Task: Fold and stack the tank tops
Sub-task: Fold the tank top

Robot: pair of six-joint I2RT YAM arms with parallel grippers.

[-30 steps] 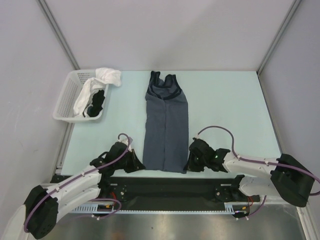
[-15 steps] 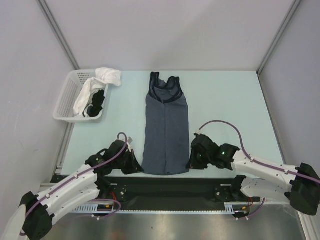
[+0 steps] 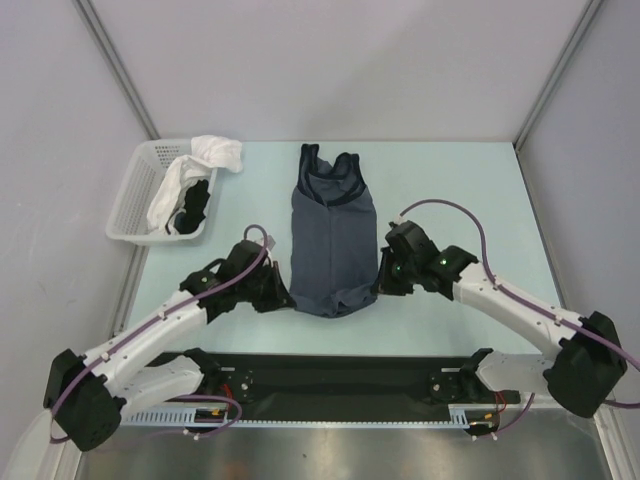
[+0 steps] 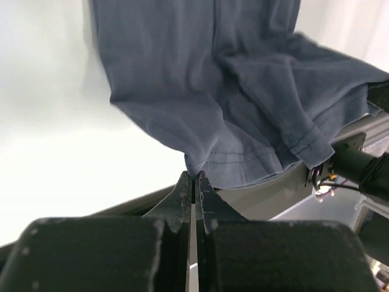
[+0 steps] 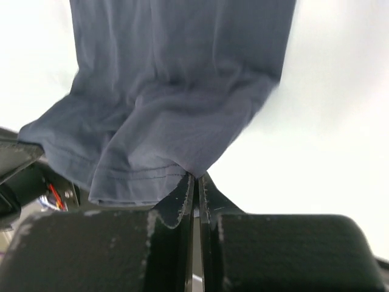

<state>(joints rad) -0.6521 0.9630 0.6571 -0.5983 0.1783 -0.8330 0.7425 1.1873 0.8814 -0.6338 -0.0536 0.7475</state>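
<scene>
Left gripper (image 4: 193,176) closed tight on one hem corner of the slate-blue tank top (image 3: 333,240); right gripper (image 5: 196,176) pinches the other; hem sags between them above the desk (image 3: 460,190).

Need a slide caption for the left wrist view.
Left claw shut on the hem corner of the slate-blue tank top, hem held up off the pale table.

L gripper (image 3: 284,298) & R gripper (image 3: 378,287), centre of frame: jaws closed, each pinching tank top (image 3: 332,240) hem; arms angled inward.
</scene>
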